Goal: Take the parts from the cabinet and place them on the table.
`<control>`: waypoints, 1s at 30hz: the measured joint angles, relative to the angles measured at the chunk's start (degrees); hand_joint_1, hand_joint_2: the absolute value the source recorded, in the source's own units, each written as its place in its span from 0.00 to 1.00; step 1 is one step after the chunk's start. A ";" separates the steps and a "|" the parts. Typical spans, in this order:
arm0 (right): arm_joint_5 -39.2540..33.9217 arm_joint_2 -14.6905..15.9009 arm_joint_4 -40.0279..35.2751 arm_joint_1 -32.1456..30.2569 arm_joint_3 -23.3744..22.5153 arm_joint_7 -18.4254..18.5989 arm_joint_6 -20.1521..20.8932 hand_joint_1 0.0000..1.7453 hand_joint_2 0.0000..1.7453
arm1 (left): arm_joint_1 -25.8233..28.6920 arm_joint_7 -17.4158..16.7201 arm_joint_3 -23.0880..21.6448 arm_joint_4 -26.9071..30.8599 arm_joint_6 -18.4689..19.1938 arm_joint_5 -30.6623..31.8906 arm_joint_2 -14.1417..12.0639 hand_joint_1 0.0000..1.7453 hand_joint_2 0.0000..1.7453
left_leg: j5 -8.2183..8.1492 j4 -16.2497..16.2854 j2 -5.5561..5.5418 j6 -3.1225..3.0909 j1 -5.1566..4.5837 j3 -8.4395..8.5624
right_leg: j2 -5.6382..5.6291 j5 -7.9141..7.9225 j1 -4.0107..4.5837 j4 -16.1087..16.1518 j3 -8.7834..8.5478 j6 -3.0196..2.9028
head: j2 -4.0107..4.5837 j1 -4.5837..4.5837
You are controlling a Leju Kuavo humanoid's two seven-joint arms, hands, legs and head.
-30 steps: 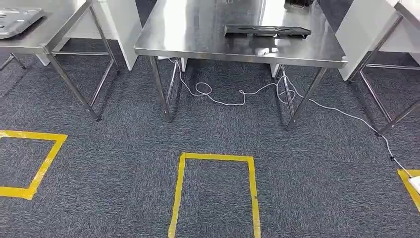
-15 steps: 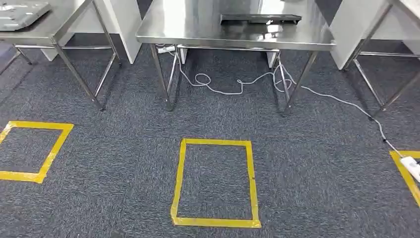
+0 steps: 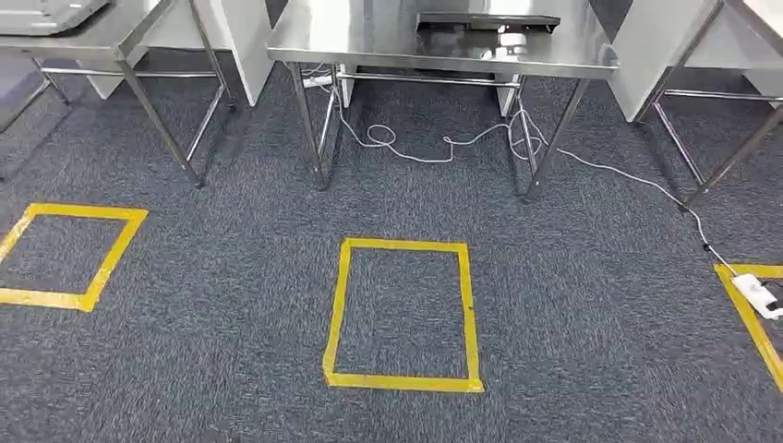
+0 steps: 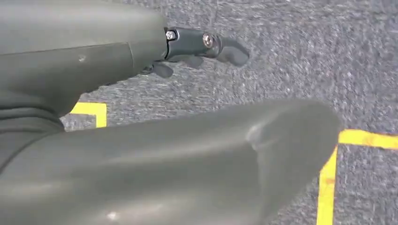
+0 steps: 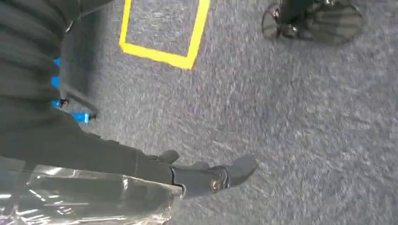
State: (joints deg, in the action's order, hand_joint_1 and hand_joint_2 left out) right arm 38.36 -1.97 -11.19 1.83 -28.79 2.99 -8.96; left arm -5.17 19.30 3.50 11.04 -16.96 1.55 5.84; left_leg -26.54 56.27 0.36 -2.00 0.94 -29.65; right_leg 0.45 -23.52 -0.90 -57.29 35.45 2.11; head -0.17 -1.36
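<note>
The robot stands back from the middle steel table (image 3: 369,44), on which a flat dark part (image 3: 487,20) already lies toward the near side; a grey part (image 3: 46,13) rests on the table to the left. By the look of it this is a walking leg between cabinet and table rather than a placing or picking move. The left hand (image 4: 187,47) hangs over the carpet with its fingers straight, apart from the thumb and holding nothing. The right hand (image 5: 197,177) also hangs low, and clear plastic wrap (image 5: 84,199) covers its back; I cannot tell whether the fingers close on anything. If they hold a part, the next move calls for stepping up to the table across the yellow taped square (image 3: 337,314), clear of the white cable (image 3: 415,152) under the table; if not, for turning to the cabinet. Against a second ago, the whole head view has shifted: the table sits higher and smaller and the square is fully in sight, so the camera has drawn back and the things have not moved.
</note>
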 joint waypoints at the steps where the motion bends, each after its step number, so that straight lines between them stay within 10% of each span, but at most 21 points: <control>1: 0.04 -0.09 0.04 0.01 0.00 0.07 0.00 0.00 1.00 | -0.01 0.02 0.02 0.02 0.00 0.00 0.00 0.00 0.00 | 0.72 -0.28 -0.11 -0.56 0.02 -1.11 | -0.07 -3.08 0.05 -2.22 0.88 -0.75 | 0.00 0.55; 4: 0.04 -0.07 0.07 0.03 -0.11 0.09 0.00 0.00 1.00 | 0.03 0.00 0.02 0.02 0.02 0.24 0.02 0.00 0.00 | 3.29 -0.19 0.14 -0.66 -0.10 -4.19 | -0.21 -10.91 -0.34 -14.19 4.08 -1.22 | 0.00 0.92; 6: 0.04 0.04 0.07 0.05 -0.24 0.11 0.00 0.00 1.00 | 0.03 -0.09 0.02 0.02 0.26 0.26 0.04 0.00 0.00 | 5.01 -0.11 0.35 -0.30 -0.08 -5.96 | -0.21 -8.90 -0.46 -16.57 2.50 0.56 | 0.00 0.94; 8: 0.04 0.11 0.07 0.07 -0.28 0.13 0.00 0.00 1.00 | 0.03 -0.28 0.02 0.02 0.70 0.26 0.11 0.00 0.00 | 6.76 0.01 0.35 0.33 0.19 -8.04 | -0.21 -5.41 -0.86 -10.38 -3.20 2.10 | 0.00 0.96; 10: 0.07 -0.09 0.07 0.37 -0.28 0.13 0.02 0.00 1.00 | -0.01 -0.44 0.02 0.15 0.37 0.35 0.04 0.00 0.00 | 8.04 0.43 0.29 1.30 -0.26 -9.18 | -0.33 -7.88 -0.93 1.77 -12.38 1.65 | 0.00 1.27; 14: 0.22 -0.24 0.09 -0.11 -0.35 0.15 0.18 0.00 1.00 | 0.15 -0.55 0.00 0.11 -0.18 0.52 -0.11 0.00 0.00 | 10.19 0.29 0.42 2.48 0.43 -9.73 | -0.49 -8.35 -0.90 2.49 -10.96 -0.80 | 0.00 0.52; 18: 0.57 -0.15 0.17 -0.23 -0.39 0.19 0.30 0.00 1.00 | 0.34 -1.25 0.00 0.09 -0.50 0.63 -0.13 0.00 0.00 | -1.78 11.54 0.07 3.11 0.74 -12.76 | -0.06 -6.38 -0.27 2.36 -9.32 -2.83 | 0.00 0.42; 20: 0.66 -0.20 0.20 -0.31 -0.39 0.20 1.14 0.00 1.00 | 0.37 -1.31 0.00 0.09 -0.50 0.87 -0.13 0.00 0.00 | -3.28 17.97 0.06 2.95 0.73 -13.70 | -0.07 -5.76 0.21 2.06 -8.25 -2.91 | 0.00 0.39; 22: 0.63 -0.18 0.20 -0.40 -0.39 0.20 1.84 0.00 1.00 | 0.36 -1.40 0.00 0.09 -0.48 0.96 -0.13 0.00 0.00 | -1.07 14.58 0.05 2.19 0.61 -9.79 | -0.16 -5.41 0.63 1.62 -7.91 -2.91 | 0.00 0.42; 24: 0.50 -0.20 0.22 -0.37 -0.39 0.20 2.40 0.00 1.00 | 0.16 -1.70 -0.02 0.11 -0.35 1.27 -0.15 0.00 0.00 | 0.35 4.07 -0.24 0.62 0.05 -2.90 | -0.29 -5.34 0.72 1.18 -7.49 -2.80 | 0.00 0.44; 28: 0.18 -0.39 0.26 -0.12 -0.61 0.74 2.58 0.00 1.00 | 0.02 -2.14 -0.13 0.11 -0.31 1.55 -0.28 0.00 0.00 | 0.37 2.16 -0.28 0.05 -1.27 -2.12 | -0.16 -4.64 0.24 1.37 -6.75 -1.64 | 0.00 0.50; 30: 0.09 -0.33 0.26 -0.18 -0.85 1.09 2.54 0.00 1.00 | -0.14 -2.34 -0.26 0.11 -0.15 1.64 -0.22 0.00 0.00 | 0.72 1.71 -0.23 1.09 -1.15 -2.38 | -0.14 -4.69 0.66 1.13 -6.22 -1.80 | 0.00 0.59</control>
State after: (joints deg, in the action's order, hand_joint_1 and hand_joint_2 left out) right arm 38.45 -2.29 -10.93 1.65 -29.64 4.09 -6.43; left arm -5.30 16.96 3.23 11.15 -17.11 3.19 5.62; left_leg -25.81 57.98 0.12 -0.91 -0.22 -32.03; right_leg 0.31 -28.22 -0.23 -56.16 29.22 0.31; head -0.17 -0.77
